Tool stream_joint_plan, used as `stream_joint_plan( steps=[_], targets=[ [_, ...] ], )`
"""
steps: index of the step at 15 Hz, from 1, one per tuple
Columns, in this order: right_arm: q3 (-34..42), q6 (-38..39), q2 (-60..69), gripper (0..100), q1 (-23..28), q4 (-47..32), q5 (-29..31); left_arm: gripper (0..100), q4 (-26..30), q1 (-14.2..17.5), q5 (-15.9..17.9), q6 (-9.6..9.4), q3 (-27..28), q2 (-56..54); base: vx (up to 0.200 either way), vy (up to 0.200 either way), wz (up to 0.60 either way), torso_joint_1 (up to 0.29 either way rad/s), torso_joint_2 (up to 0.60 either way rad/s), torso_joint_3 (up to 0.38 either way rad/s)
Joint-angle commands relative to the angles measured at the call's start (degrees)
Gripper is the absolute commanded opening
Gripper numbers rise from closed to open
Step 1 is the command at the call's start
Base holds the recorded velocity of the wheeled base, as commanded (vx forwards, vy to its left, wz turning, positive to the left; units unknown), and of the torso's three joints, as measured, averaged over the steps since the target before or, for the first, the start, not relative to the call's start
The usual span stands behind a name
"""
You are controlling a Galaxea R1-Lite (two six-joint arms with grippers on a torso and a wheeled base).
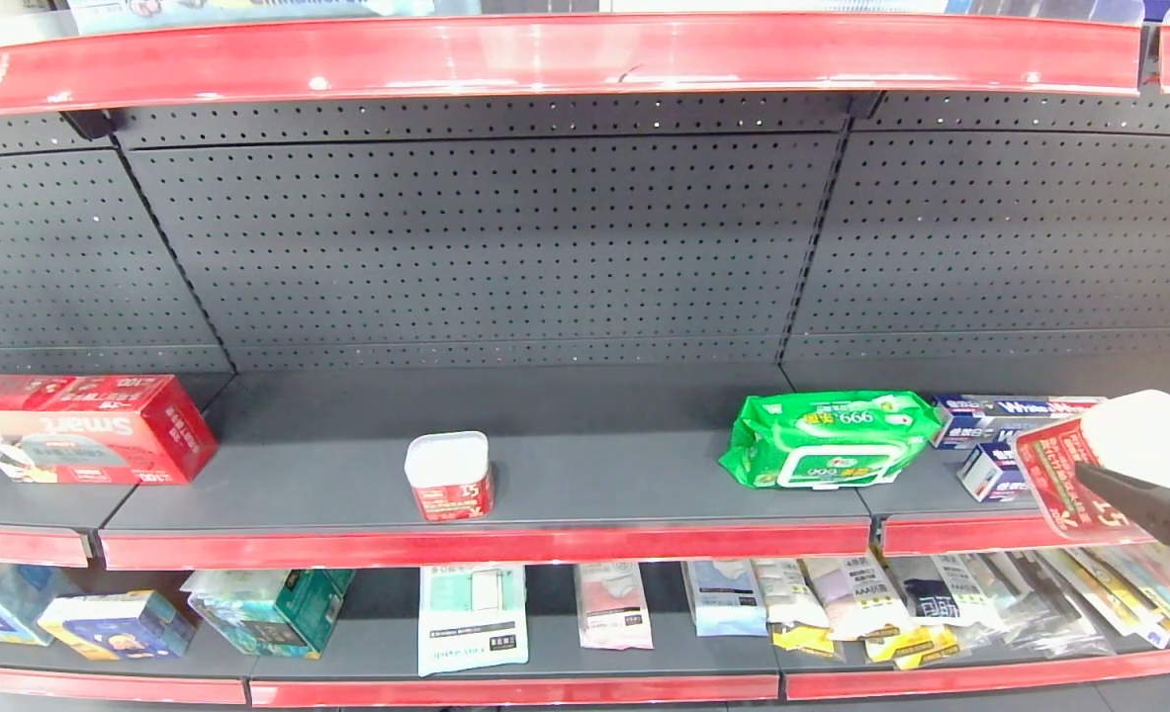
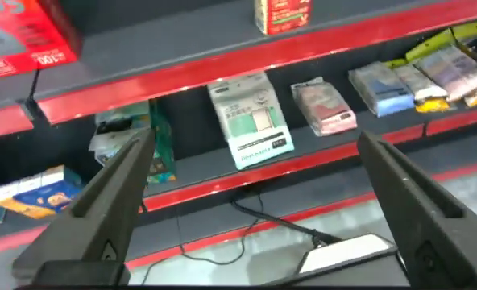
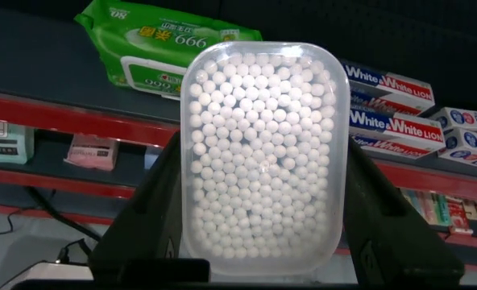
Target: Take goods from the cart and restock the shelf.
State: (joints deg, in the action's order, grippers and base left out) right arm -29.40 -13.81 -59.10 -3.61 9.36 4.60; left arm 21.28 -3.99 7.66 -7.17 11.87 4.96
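Held tub (image 1: pixel 1104 475): clear oval tub of cotton swabs with a red label, tipped off upright, in front of the shelf's right end.
Right gripper (image 3: pixel 263 161): closed on the held tub, one finger on each long side; white swab ends face its wrist camera.
Left gripper (image 2: pixel 255 141): spread wide, holding nothing, low before the lower shelves.
Shelf (image 1: pixel 594 425): dark middle board, bare between standing tub and wipes pack.
Standing tub (image 1: pixel 449 477): matching tub, upright near the front edge, at nine o'clock from the held tub and well apart.
Wipes pack (image 1: pixel 827 438): green, between the two tubs, at ten o'clock from the held one.
Nearer arm: the right, by judgement.
Next move: likely a carry toward nine o'clock, with the tub righted.
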Motion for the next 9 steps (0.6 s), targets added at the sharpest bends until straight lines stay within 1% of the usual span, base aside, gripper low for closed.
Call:
stream_joint_plan(
  steps=[1,3,4,5,6,7,9],
  targets=[
    [-0.1,-0.3,0.2,0,-0.1,0.0,-0.3,100,-0.4,0.0,-4.3,3.21,-0.6,0.3,0.0,0.0,0.0,0.0,0.0,0.0],
    [-0.3,-0.3,0.2,0,-0.3,0.0,-1.1,100,-0.4,0.6,-5.2,3.48,-0.6,0.0,0.0,0.0,0.0,0.0,0.0,0.0],
    [-0.8,-0.3,0.3,0,-0.3,0.0,-2.0,100,-0.5,0.6,-4.5,2.95,-0.5,0.0,0.0,0.0,0.0,0.0,0.0,0.0],
    [-1.2,-1.1,0.4,0,-0.3,0.0,-2.5,100,-0.5,0.6,-3.1,1.89,-0.4,0.0,0.0,0.0,0.0,0.0,0.0,0.0],
    [-1.3,-2.6,0.5,0,-0.6,0.0,-3.3,100,-0.5,0.6,-1.2,-0.3,-0.6,0.0,0.0,0.0,0.0,0.0,0.0,0.0],
    [-1.2,-4.3,0.1,0,-1.8,0.1,-3.7,100,-0.5,0.6,0.1,-1.97,-0.7,0.0,0.0,0.0,0.0,0.0,0.0,0.0],
    [-2.1,-4.4,-0.4,0,-2.4,0.1,-3.8,100,-0.5,0.6,0.1,-2.06,-0.7,0.0,0.0,0.0,0.0,0.0,0.0,0.0]
  ],
)
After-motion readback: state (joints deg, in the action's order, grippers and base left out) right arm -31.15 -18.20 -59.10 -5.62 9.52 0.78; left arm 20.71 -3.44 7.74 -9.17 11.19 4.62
